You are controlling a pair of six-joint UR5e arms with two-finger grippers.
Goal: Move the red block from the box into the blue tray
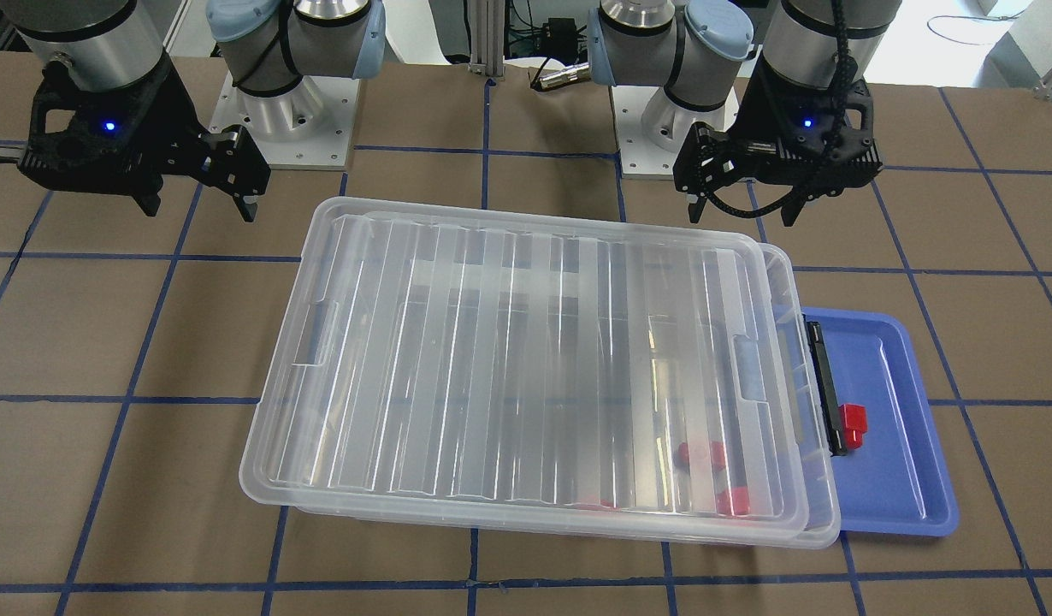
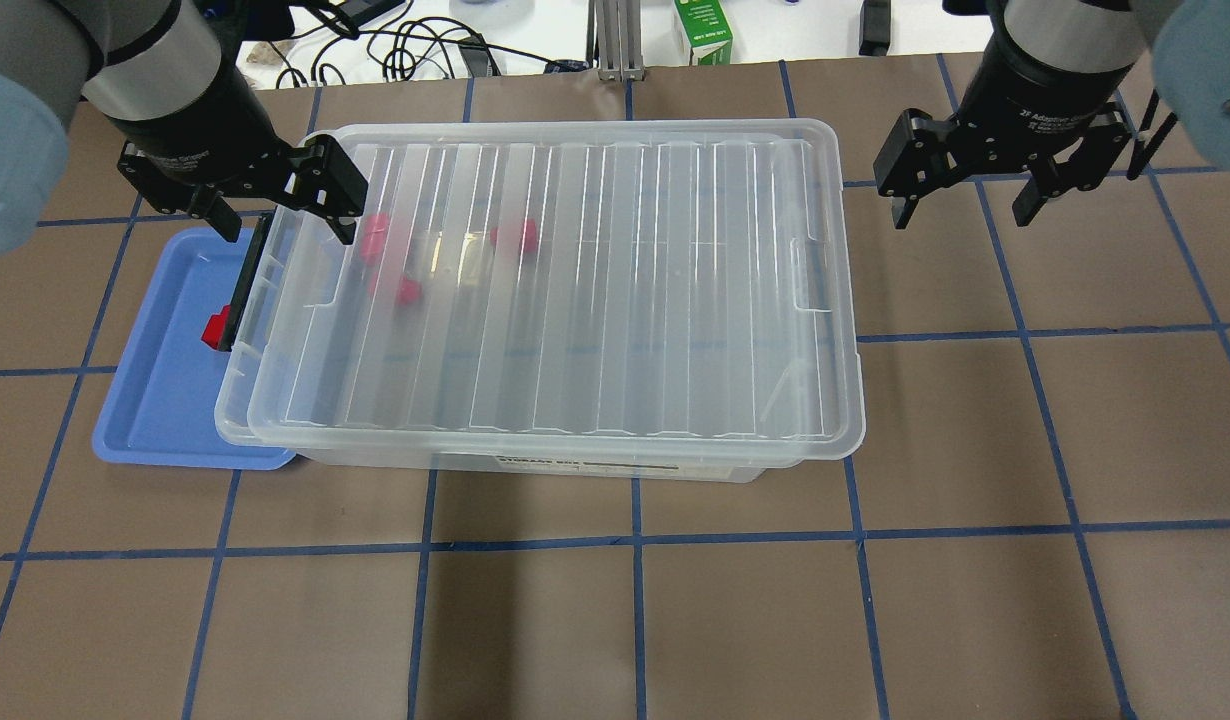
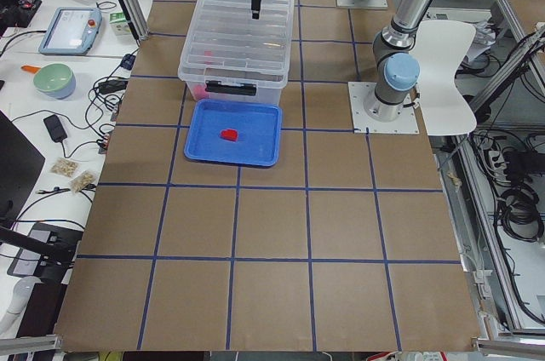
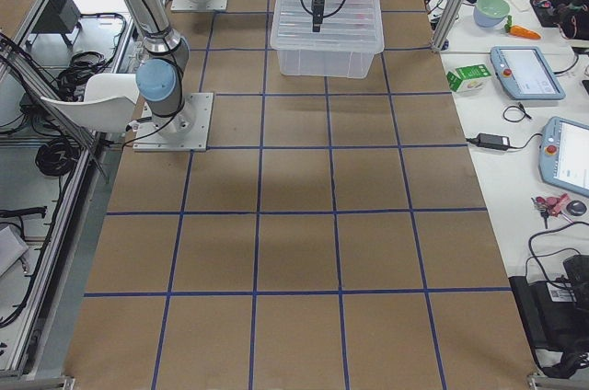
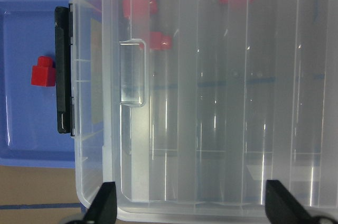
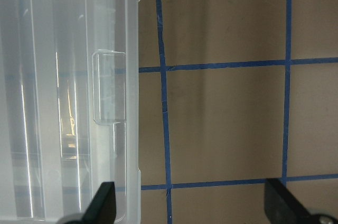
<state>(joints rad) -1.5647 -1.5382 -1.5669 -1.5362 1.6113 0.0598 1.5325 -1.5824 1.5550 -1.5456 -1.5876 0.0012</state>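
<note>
Small red plastic block [image 2: 215,329] resting in shallow blue plastic tray [image 2: 145,420].
Overhead: tray at 9 o'clock of large clear lidded plastic bin [image 2: 575,300], more red blocks [image 2: 380,238] inside. The 2 grippers, left gripper [image 2: 278,212] and right gripper [image 2: 963,205], spread wide, empty.

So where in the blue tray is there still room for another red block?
Lots of room. The blue tray holds only one red block. Its floor is bare between that block and the outer rim, and toward both ends. The tight side is the one next to the box, where the black latch stands close.
</note>
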